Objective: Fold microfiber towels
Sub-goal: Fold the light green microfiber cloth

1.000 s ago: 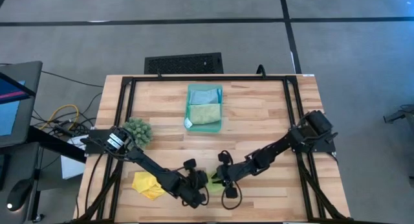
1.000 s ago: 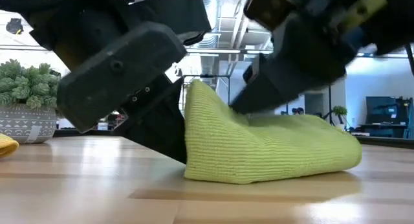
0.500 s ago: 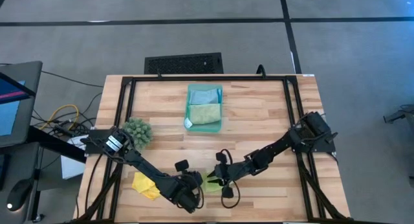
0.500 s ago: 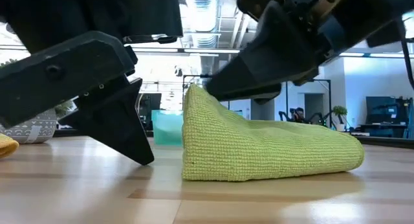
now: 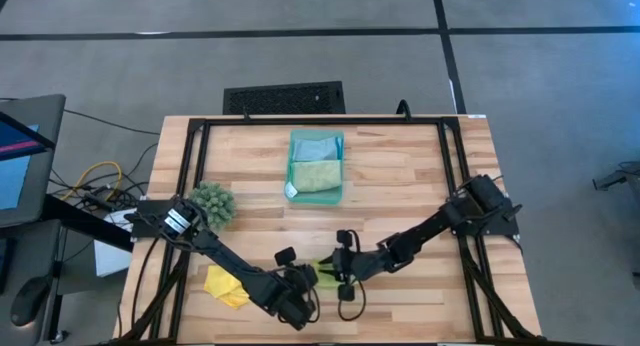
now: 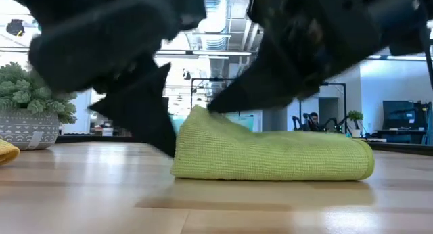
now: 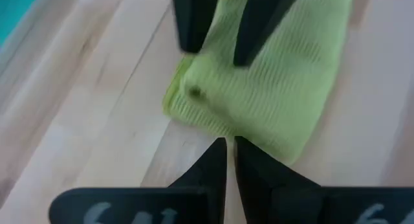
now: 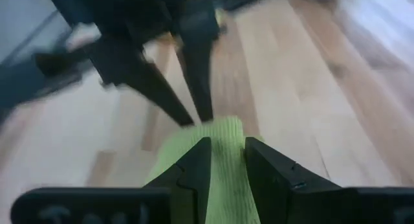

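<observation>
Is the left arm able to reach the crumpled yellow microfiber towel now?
Probably yes: the crumpled yellow microfiber towel lies uncovered beside the left arm, whose shut left gripper sits by the lime green towel.

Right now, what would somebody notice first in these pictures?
The lime towel, folded into a lump at the table's near edge, with both dark grippers on it. The right gripper pinches its raised end, and the left gripper, shut, is right at its edge. Farther back, a teal tray holds two more towels, and a yellow towel lies to the left.
</observation>
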Controlling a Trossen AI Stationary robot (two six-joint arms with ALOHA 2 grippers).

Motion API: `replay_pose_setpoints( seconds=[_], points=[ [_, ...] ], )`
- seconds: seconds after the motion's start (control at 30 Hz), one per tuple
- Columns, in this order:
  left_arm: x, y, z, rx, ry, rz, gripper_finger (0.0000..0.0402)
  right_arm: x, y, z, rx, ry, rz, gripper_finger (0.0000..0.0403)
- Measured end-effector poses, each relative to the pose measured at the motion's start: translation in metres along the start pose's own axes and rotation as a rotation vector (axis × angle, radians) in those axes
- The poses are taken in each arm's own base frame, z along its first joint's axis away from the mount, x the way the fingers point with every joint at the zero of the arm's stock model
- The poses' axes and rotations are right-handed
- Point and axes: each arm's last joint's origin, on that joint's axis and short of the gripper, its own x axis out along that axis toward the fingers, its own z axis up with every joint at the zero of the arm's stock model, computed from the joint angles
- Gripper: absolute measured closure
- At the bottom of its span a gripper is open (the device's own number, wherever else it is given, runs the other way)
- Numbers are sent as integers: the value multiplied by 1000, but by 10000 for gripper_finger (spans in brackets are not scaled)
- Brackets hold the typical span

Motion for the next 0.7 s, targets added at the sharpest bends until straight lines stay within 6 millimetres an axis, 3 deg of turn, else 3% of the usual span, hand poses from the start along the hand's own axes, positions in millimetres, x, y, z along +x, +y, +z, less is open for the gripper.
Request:
replay_pose_setpoints(
  seconds=[0.27, 0.47, 0.7],
  points=[
    [-21, -8, 18, -49, -55, 21, 379, -34, 3, 25, -49, 38, -21, 285],
    [-42, -18, 23, -74, -107, 11, 379, -51, 15, 4, -105, 119, 18, 285],
    [-37, -15, 27, -82, -126, 18, 379, -50, 10, -20, -57, 155, 1, 285]
  ],
)
